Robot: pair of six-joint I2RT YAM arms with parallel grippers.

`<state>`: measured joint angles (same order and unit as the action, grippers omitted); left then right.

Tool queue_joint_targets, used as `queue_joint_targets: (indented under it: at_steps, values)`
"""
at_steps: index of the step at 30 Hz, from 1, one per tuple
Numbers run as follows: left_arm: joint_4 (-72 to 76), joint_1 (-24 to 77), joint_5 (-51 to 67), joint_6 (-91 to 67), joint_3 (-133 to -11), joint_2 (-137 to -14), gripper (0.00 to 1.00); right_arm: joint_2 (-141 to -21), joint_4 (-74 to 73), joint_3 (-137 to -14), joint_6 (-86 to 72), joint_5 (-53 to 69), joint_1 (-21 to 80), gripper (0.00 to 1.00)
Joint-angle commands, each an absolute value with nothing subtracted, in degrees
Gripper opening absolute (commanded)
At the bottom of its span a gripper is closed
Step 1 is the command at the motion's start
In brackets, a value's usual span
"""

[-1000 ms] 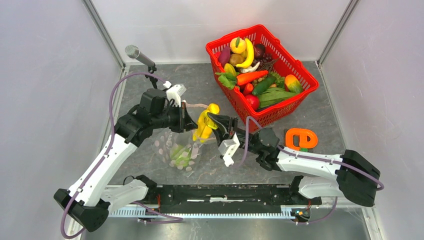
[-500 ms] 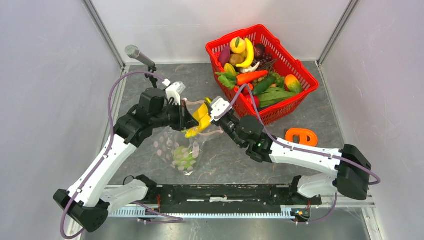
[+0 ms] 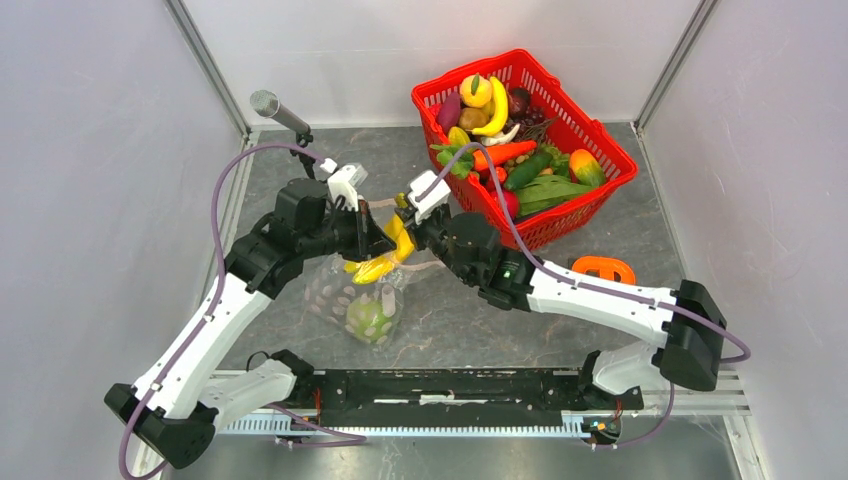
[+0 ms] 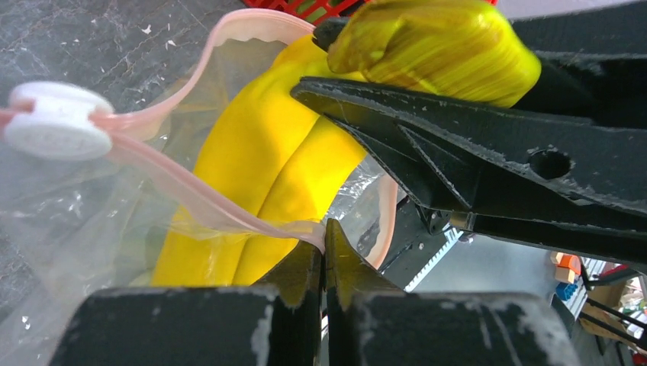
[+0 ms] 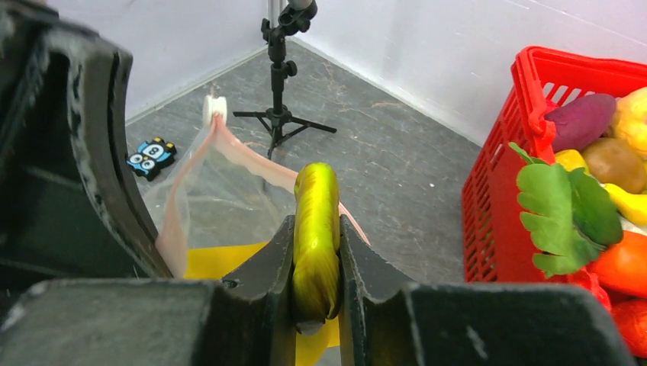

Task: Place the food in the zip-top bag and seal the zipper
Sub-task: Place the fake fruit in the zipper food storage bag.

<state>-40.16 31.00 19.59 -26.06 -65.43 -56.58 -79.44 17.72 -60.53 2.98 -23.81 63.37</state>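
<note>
Right gripper (image 5: 315,255) fingers are clamped on the stem end of the banana bunch (image 5: 316,213). Left gripper (image 4: 324,244) is pinched tight on the zipper (image 4: 183,194), lifting one lip of the zip-top bag (image 4: 61,229) so the mouth gapes. The banana bodies sit inside the mouth, with the stem and our right fingers above it. The round green vegetable lies at the bag's bottom. For this step, we'd push the bunch down along the bag's axis until the stem clears the pink strip, then let go and back straight out. Risks: the right finger snagging the far lip, or pulling the strip from the left pinch. The slider (image 4: 57,126) sits off to the side, clear of the entry.
</note>
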Motion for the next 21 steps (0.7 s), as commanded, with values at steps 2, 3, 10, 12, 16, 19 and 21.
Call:
queue_joint_targets:
  at_steps: [2, 3, 10, 12, 16, 19, 21]
  values:
    - [-36.65, 31.29, 19.24, -27.73, -64.79, -54.46, 0.02, -82.9, 14.31, -65.8, -5.27, -23.28, 63.86, 0.06]
    - [-36.65, 31.29, 18.86, -27.76, -64.66, -54.13, 0.02, -83.25, 14.18, -65.66, -5.87, -22.97, 63.8, 0.07]
    - [-36.52, 31.29, 13.06, -29.03, -63.77, -52.23, 0.02, -82.66, 14.56, -64.7, -9.11, -19.71, 63.94, 0.23]
    - [-36.44, 31.29, 11.34, -29.56, -63.43, -51.91, 0.02, -81.92, 15.15, -64.47, -10.47, -17.42, 63.88, 0.34]
    - [-35.3, 31.29, 10.9, -30.33, -62.68, -51.85, 0.02, -81.82, 16.26, -64.38, -13.69, -14.58, 63.81, 0.35]
    - [-34.41, 31.29, 10.9, -30.89, -62.19, -51.45, 0.02, -82.33, 17.52, -63.94, -13.75, -10.46, 63.76, 0.38]
    - [-34.72, 31.22, 10.29, -30.68, -62.07, -50.95, 0.02, -81.14, 18.64, -62.89, -12.73, -9.32, 63.72, 0.43]
